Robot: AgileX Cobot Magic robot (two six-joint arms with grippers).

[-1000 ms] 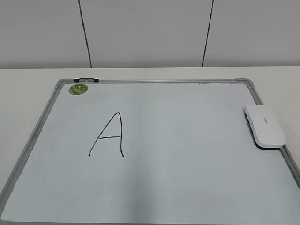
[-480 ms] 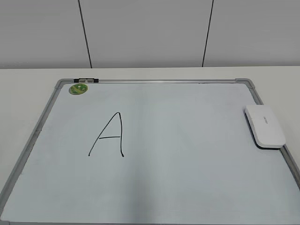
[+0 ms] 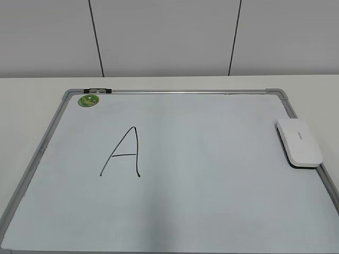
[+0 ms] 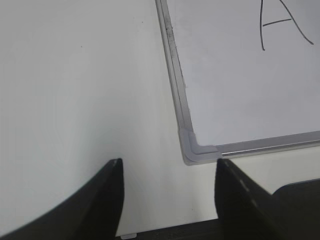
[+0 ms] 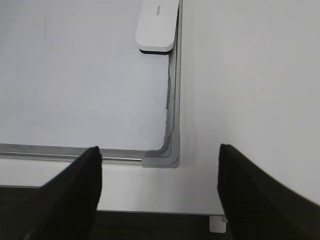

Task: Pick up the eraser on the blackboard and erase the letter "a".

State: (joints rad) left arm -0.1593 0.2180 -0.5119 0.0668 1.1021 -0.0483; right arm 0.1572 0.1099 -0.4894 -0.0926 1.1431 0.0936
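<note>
The whiteboard (image 3: 212,174) lies flat on a white table. The white eraser (image 3: 299,142) rests on its right edge, over the frame. It also shows at the top of the right wrist view (image 5: 157,25). The only letter I see is a large capital "A" (image 3: 124,153) left of centre. The small letter "a" is not in view. My left gripper (image 4: 169,161) is open and empty over the table beside the board's near left corner (image 4: 197,147). My right gripper (image 5: 159,148) is open and empty over the near right corner (image 5: 167,157), well short of the eraser. Neither gripper shows in the exterior view.
A round green magnet (image 3: 88,100) sits at the board's far left corner, next to a small black-and-silver clip (image 3: 98,91) on the top frame. The table's front edge (image 5: 150,210) runs just below both grippers. A grey wall stands behind the table.
</note>
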